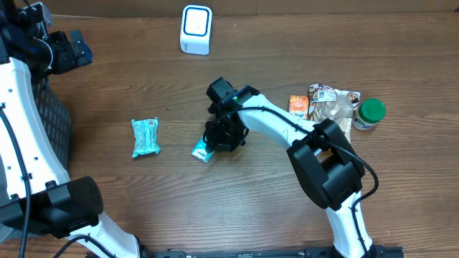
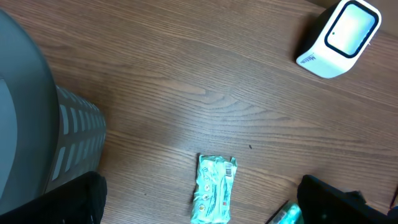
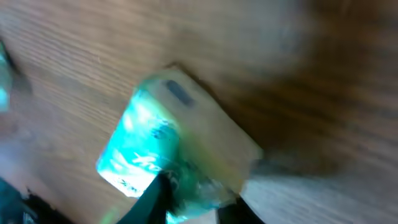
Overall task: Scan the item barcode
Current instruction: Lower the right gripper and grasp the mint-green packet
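Scanner: far edge, where your carry must end.
Right gripper: low at mid-table — grip too blurred to tell.
Teal packet: under that gripper; light, soft, slippery — pinch its flat middle, barcode clear.

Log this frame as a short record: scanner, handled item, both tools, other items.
scanner: white scanner, standing alone, untouched
target item: teal packet, lying on table under right tool
right tool: down at the packet; grip unclear, view blurred
left tool: open, empty, far left
others: second teal packet; green-lidded jar and snack packs at right
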Robot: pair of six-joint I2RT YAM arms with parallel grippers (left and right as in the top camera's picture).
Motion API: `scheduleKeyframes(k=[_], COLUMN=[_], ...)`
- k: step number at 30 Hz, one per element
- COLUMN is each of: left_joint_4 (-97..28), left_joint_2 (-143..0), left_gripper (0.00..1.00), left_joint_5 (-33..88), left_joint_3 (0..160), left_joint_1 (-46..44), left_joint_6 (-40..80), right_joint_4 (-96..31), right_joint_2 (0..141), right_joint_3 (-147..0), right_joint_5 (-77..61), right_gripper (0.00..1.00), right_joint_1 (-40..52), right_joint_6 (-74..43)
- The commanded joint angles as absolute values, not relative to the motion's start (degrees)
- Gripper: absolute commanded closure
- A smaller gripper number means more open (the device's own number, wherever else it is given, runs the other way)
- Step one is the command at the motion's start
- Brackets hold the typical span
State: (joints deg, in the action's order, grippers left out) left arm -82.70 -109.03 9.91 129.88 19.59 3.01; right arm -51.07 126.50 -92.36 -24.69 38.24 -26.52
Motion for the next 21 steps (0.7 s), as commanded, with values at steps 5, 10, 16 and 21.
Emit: scheduleKeyframes(k=[5, 10, 16, 21], left_joint_4=[-82.5, -82.5, -82.5, -82.5], left_joint_2=[-109.06, -109.06, -109.06, -109.06], left_gripper=[0.0, 0.0, 0.0, 0.01], left_joint_5=[10.52, 10.52, 10.52, 10.52], left_joint_3=[130.21, 130.23, 130.23, 130.23], left_joint_1=[19.42, 19.42, 19.42, 19.42], left_joint_6=[3.4, 3.4, 3.42, 3.4], right_joint_4=[-39.59, -41.67, -51.2, -55.0], right_joint_2=[123.76, 123.76, 123.76, 123.76], right_joint_3=[-93.73, -97.3, -102.21, -100.79], right_joint_5=[-21.26, -22.44, -26.28, -26.41], right_gripper=[0.7, 0.53, 0.62, 0.66], right_joint_1=[37.91, 36.1, 34.37, 36.27], right_joint_6=[-11.25, -9.32, -19.42, -26.92])
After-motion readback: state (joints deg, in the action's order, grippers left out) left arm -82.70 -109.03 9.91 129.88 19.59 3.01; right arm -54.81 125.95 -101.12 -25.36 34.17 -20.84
